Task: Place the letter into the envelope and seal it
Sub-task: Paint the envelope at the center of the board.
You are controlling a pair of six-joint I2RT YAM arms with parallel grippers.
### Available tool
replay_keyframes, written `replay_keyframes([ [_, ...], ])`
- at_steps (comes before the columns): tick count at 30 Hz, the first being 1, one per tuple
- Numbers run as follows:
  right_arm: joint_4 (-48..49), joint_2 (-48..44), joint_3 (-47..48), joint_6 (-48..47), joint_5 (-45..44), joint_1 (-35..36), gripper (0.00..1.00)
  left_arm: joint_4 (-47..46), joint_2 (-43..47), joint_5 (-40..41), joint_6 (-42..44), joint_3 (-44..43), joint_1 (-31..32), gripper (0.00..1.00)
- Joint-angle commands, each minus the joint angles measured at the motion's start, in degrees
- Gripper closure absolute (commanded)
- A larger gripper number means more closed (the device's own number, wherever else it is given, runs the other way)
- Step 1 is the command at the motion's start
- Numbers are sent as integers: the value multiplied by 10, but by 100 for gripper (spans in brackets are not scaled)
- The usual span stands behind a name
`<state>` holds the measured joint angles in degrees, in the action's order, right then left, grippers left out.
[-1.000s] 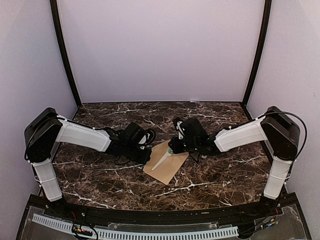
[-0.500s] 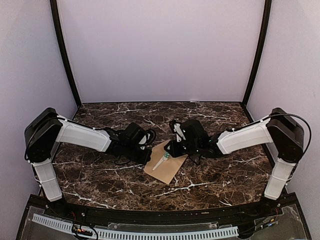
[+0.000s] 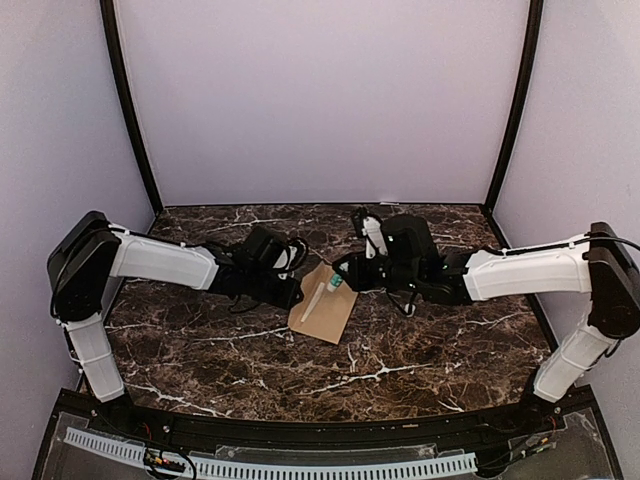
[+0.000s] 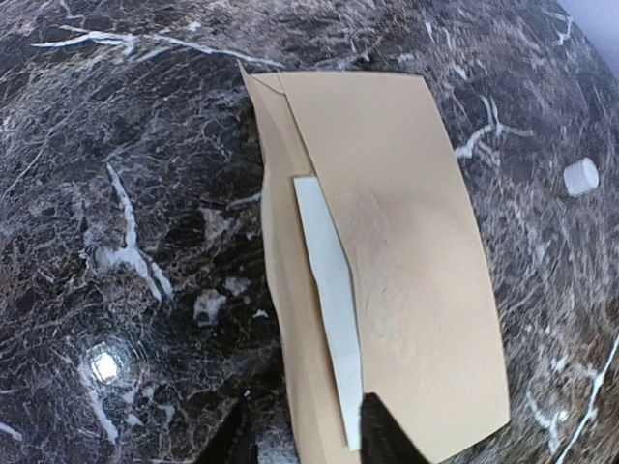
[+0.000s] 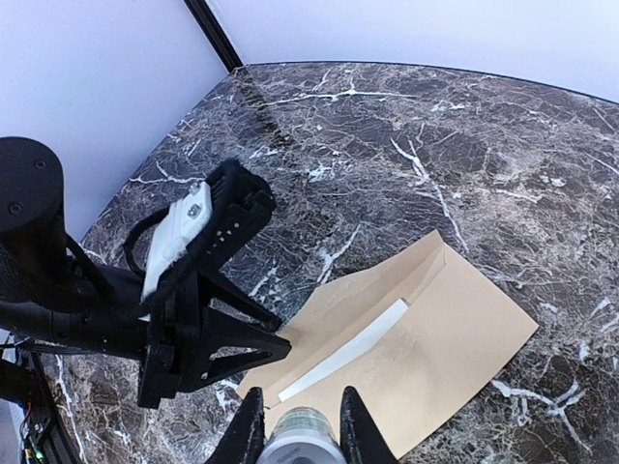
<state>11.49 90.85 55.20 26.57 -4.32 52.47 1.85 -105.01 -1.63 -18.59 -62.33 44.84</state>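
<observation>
The tan envelope lies flat on the marble table with its flap folded open. The letter shows only as a narrow white strip at the pocket's mouth. My left gripper sits at the envelope's near-left end. Its fingers stand slightly apart, one on each side of the flap's edge, and grip nothing. My right gripper is shut on a glue stick with a greenish label. It hovers over the envelope's far corner.
A small white cap lies on the marble beside the envelope. The left arm's black wrist is close to the right gripper across the envelope. Pale walls stand behind and at both sides of the table.
The right arm drew back and away with the glue stick, lifting it off the envelope. The envelope and left gripper shifted a little farther back. The left jaws parted slightly.
</observation>
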Motion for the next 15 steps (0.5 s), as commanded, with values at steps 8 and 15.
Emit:
replay_keyframes([
  [8,18,-17,-20,1,-32,0,100,38,125,-21,48,-36,-2,47],
  [15,24,-16,-26,13,-44,-10,100,13,93,-87,20,-36,37,57],
])
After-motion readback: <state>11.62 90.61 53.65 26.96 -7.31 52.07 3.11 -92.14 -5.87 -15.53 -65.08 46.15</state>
